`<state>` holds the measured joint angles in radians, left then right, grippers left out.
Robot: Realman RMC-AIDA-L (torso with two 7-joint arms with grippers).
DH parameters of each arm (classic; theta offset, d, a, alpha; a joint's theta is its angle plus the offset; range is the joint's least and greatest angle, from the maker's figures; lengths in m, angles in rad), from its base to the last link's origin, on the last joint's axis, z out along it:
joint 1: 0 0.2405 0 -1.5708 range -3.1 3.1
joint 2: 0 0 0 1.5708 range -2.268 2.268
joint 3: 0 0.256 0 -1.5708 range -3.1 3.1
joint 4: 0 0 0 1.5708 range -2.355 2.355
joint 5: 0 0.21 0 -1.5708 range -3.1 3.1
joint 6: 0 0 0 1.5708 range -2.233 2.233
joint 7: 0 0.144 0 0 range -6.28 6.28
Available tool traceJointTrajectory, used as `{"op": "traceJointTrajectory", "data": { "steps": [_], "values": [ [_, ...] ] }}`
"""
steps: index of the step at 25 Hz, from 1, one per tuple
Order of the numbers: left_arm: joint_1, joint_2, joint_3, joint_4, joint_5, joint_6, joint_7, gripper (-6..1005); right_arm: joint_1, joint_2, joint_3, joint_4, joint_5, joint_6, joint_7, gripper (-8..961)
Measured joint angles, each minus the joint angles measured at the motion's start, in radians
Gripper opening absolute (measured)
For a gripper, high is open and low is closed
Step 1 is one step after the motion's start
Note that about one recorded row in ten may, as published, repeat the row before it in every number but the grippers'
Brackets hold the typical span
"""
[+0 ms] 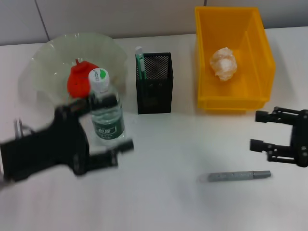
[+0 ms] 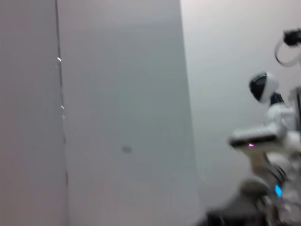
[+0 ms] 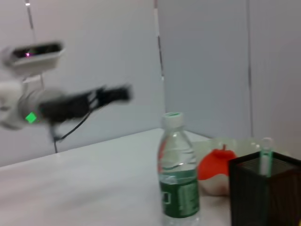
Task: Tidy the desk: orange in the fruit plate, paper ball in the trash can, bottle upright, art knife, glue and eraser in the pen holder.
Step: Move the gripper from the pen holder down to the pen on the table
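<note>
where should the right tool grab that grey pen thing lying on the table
Judging by its pose, grip the grey pen-like tool at mid-length, coming straight down from above. It lies flat, long axis running left to right, so the fingers should close across its narrow width, front to back. The right tool, open, sits just beyond its right end, nearest to it.

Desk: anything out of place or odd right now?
One stray: a grey pen-like tool lies flat on the desk before the trash can, not in the pen holder. The bottle stands upright, the orange sits in the fruit plate.
</note>
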<state>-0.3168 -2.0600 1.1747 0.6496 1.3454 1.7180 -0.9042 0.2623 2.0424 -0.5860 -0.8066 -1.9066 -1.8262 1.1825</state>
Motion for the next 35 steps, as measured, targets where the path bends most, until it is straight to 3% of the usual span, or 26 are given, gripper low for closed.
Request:
{"op": "traceJointTrajectory", "data": {
  "steps": [3,8,10,11,13,16,18,24,29,35],
  "values": [
    [0.018,-0.002,0.004,-0.019,0.034,0.004,0.027,846,0.002,-0.003,0.018,-0.100,-0.026,-0.043,0.101,730],
    [-0.003,-0.003,-0.001,-0.165,0.083,-0.068,0.102,846,0.048,0.002,0.012,-0.337,-0.103,-0.116,0.383,730],
    [-0.005,-0.003,0.002,-0.179,0.083,-0.091,0.111,846,0.086,0.002,0.010,-0.438,-0.155,-0.161,0.516,730],
    [-0.005,-0.003,0.005,-0.184,0.083,-0.105,0.114,846,0.140,-0.001,-0.005,-0.547,-0.230,-0.218,0.664,730],
    [-0.005,-0.003,0.005,-0.184,0.083,-0.105,0.114,846,0.165,-0.004,-0.020,-0.591,-0.263,-0.240,0.723,730],
    [-0.006,-0.006,0.013,-0.185,0.112,-0.134,0.115,846,0.268,-0.020,-0.146,-0.744,-0.414,-0.333,0.873,730],
    [-0.008,-0.006,0.013,-0.187,0.116,-0.136,0.116,846,0.292,-0.021,-0.184,-0.768,-0.444,-0.347,0.878,730],
    [-0.011,-0.008,0.017,-0.195,0.120,-0.148,0.116,846,0.366,-0.022,-0.456,-0.776,-0.550,-0.356,0.816,729],
    [0.000,-0.008,0.019,-0.198,0.121,-0.147,0.115,846,0.384,0.001,-0.571,-0.777,-0.630,-0.346,0.783,729],
    [-0.006,-0.007,0.021,-0.233,0.135,-0.169,0.107,846,0.371,0.025,-0.638,-0.748,-0.651,-0.282,0.729,729]
  ]
}}
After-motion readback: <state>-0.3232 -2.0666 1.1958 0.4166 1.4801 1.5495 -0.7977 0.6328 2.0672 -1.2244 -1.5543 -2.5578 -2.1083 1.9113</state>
